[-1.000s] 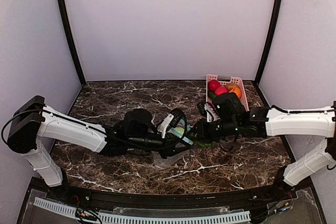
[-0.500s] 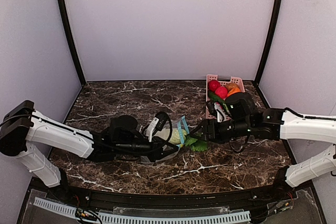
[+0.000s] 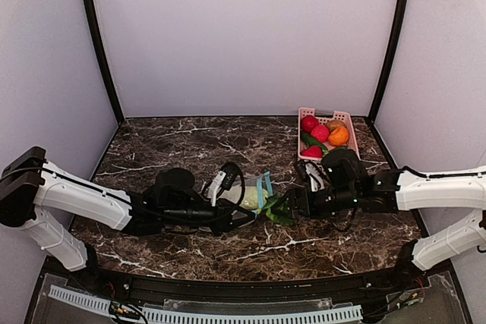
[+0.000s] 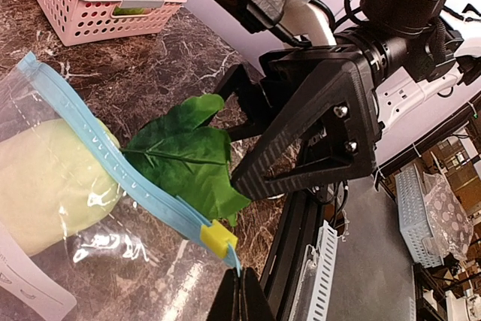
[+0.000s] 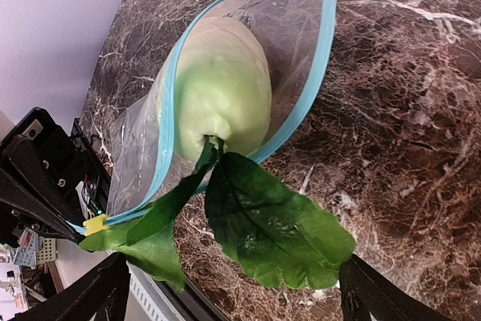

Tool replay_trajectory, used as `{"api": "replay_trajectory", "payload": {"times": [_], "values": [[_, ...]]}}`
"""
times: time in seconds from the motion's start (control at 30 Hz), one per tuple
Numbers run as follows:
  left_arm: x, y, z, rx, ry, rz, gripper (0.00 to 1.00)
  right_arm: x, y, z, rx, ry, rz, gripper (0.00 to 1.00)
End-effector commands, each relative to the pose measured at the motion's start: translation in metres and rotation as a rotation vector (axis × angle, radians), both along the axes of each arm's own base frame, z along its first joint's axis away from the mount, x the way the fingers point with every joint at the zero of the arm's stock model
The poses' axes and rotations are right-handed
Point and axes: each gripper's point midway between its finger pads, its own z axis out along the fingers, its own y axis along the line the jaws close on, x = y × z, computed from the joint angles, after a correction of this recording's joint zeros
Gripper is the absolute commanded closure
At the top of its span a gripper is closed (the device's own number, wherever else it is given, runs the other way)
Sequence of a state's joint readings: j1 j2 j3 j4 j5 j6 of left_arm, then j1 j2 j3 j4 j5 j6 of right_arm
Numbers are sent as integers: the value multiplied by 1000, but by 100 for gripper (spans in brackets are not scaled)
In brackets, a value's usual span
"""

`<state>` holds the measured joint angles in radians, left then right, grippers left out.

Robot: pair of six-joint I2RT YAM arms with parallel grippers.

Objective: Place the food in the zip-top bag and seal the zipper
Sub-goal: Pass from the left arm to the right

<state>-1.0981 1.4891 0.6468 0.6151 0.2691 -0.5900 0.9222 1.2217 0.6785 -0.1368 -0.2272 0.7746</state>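
Here, a dark marble worktop [image 3: 167,142] carries two white arms meeting mid-table. A pink basket [image 4: 98,24] at the far right holds other toy produce. The clear zip-top bag [image 3: 247,199] lies between the arms, with its mouth facing the right arm. The left end effector [image 4: 242,291] is pinched together on the bag's corner, by the yellow slider [image 4: 218,237]. The right end effector [image 5: 229,276] is spread wide and empty at the leaf tips. The pale vegetable [image 5: 222,95] sits inside the bag. Its green leaves lie mostly outside, across the teal zipper [image 4: 124,167]. The likely risk is that sealing now would trap the leaf, or that a hard push would tug the bag from the pinch.
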Motion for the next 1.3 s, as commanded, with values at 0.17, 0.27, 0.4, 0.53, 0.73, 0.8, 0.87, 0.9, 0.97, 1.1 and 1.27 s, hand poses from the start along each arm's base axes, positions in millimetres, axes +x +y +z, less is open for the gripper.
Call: {"api": "replay_trajectory", "payload": {"times": [0.17, 0.27, 0.4, 0.53, 0.73, 0.8, 0.87, 0.9, 0.97, 1.1, 1.27], "values": [[-9, 6, 8, -17, -8, -29, 99, 13, 36, 9, 124, -68, 78, 5], [-12, 8, 3, -8, -2, -41, 99, 18, 42, 6, 130, -71, 75, 15], [-15, 11, -3, 11, 8, -50, 99, 23, 46, 2, 126, -61, 63, 47], [-17, 19, -9, 41, 13, -40, 99, 21, 43, 3, 123, -70, 66, 70], [-19, 38, -7, 77, 27, 2, 57, 1, 42, -6, 103, -62, 181, 100], [-16, 44, 0, 86, 33, 33, 39, -7, 41, -10, 98, -52, 219, 100], [-13, 54, -3, 143, 54, 76, 27, -17, 40, -12, 104, -49, 263, 100], [-8, 57, 6, 139, 51, 105, 22, -22, 39, -11, 109, -49, 286, 100], [2, 69, 3, 178, 83, 166, 18, -33, 38, -8, 117, -50, 337, 100], [27, 91, -9, 224, 144, 266, 15, -54, 39, 2, 150, -58, 437, 100], [65, 106, -28, 231, 229, 345, 14, -69, 35, 1, 165, -28, 489, 100]]}}
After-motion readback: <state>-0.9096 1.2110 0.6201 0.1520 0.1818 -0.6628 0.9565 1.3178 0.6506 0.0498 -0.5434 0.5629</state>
